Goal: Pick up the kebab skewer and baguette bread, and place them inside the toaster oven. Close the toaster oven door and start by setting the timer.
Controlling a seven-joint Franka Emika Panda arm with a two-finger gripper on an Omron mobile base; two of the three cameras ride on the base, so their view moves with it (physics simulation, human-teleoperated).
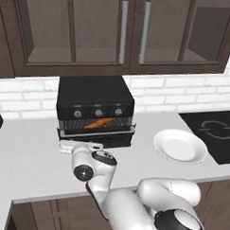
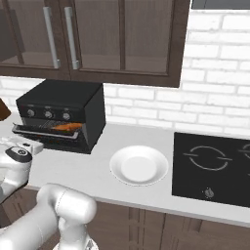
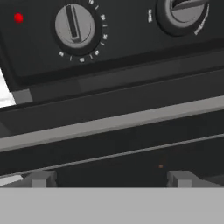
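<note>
The black toaster oven [image 1: 95, 94] stands on the counter under the cabinets. Its door [image 1: 98, 138] leans outward, partly open, with the grey top bar [image 3: 109, 124] across the hand view. Above that bar, the orange-brown baguette bread [image 1: 100, 123] lies on the rack inside, also seen as the baguette [image 2: 67, 127] from the right. The kebab skewer is hidden. My gripper [image 1: 81, 143] hovers close in front of the door's left half, below the left knob [image 3: 74, 25] and the red light [image 3: 18, 18]. In the hand view the gripper [image 3: 111, 179] is open, nothing between its fingertips [image 3: 41, 178].
An empty white plate [image 1: 180, 146] sits on the counter right of the oven. A black cooktop [image 1: 215, 133] lies further right. Glass-front cabinets [image 1: 123, 32] hang above, and a white brick wall runs behind. The counter top is below my hand.
</note>
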